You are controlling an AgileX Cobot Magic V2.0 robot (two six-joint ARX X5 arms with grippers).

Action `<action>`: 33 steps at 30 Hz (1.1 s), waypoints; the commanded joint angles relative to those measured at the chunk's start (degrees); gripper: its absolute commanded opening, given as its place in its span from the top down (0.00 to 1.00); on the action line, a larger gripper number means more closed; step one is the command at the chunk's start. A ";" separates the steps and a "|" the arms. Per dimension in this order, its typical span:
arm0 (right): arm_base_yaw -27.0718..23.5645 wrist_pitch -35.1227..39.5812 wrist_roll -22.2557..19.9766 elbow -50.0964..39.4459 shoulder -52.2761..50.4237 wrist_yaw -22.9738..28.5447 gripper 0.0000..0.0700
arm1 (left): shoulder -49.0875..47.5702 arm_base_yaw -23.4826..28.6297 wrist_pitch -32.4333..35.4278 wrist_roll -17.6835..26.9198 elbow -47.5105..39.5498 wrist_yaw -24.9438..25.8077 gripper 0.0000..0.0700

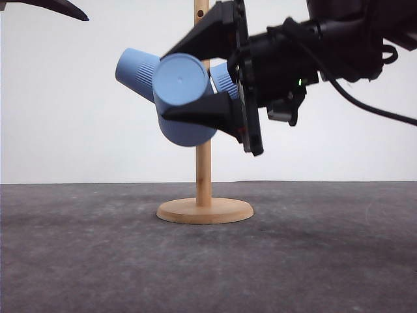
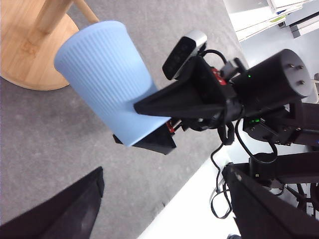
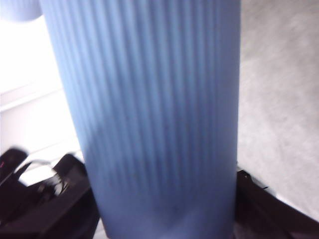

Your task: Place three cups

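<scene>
A wooden stand [image 1: 203,169] rises from a round base [image 1: 204,210] at the table's middle. One blue ribbed cup [image 1: 135,70] hangs tilted on the stand's left side. A second cup [image 1: 225,79] shows behind, to the right of the pole. My right gripper [image 1: 164,85] is shut on the third cup [image 1: 182,98], whose flat bottom faces the front camera just before the pole. That held cup [image 2: 107,74] has its mouth toward the stand; whether a peg is inside it is hidden. It shows close up [image 3: 149,114] between the right fingers [image 3: 269,209]. My left gripper [image 2: 164,219] is open, high at the left [image 1: 52,8].
The dark grey table [image 1: 208,261] spreads around the stand's base [image 2: 25,55]. A white wall stands behind. The right arm's body and cables [image 1: 339,45] reach in from the upper right. Robot frame and cabling [image 2: 269,129] lie beyond the table's edge.
</scene>
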 commanded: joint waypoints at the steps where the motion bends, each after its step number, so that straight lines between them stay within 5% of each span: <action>1: -0.61 0.92 0.20 0.70 0.08 0.09 0.46 | 0.39 -0.04 0.22 0.77 1.24 0.07 0.32; 16: -2.61 0.97 0.09 0.70 1.23 0.05 0.46 | 0.39 -0.04 0.46 0.79 1.24 0.07 0.32; 21: -2.88 1.84 0.07 0.88 1.93 -0.73 0.34 | 0.39 -0.04 0.26 0.77 1.24 0.07 0.32; 33: -3.00 3.71 -0.57 0.90 1.95 -1.07 0.30 | 0.39 -0.04 0.24 0.77 1.24 0.07 0.32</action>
